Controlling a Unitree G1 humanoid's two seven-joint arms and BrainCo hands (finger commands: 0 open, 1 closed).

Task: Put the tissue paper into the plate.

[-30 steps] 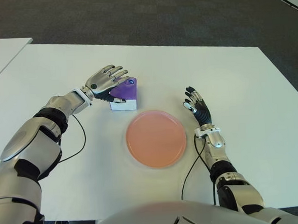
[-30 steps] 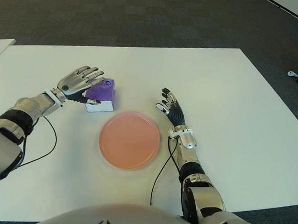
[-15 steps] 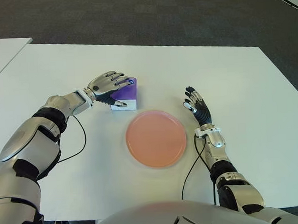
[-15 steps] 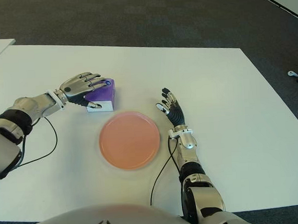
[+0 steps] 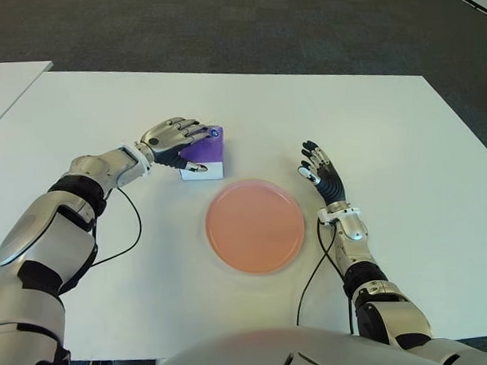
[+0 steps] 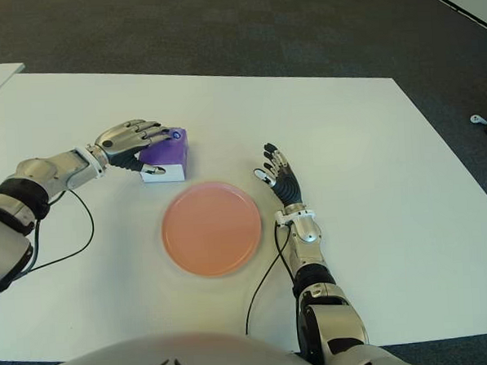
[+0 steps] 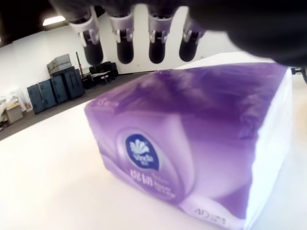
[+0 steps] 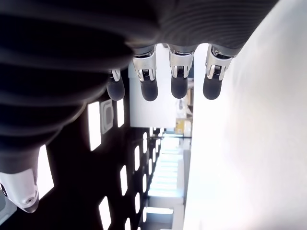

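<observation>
My left hand (image 5: pixel 172 138) is held open over the purple-and-white tissue paper pack (image 5: pixel 204 154) on the white tabletop (image 5: pixel 405 141), ready to lift it to the round pink plate (image 5: pixel 255 226) nearby. My right hand (image 5: pixel 320 172) waits open beside the plate.

The tissue paper (image 5: pixel 203 153) is sitting as a soft purple pack with white ends and a round blue-and-white logo on one face; it is lying flat on the white table (image 5: pixel 388 126), just beyond the far left edge of the plate (image 5: pixel 255 226) and apart from it; the plate, a round, shallow, salmon-pink dish, is lying flat and bare near the table's middle, holding nothing.
</observation>
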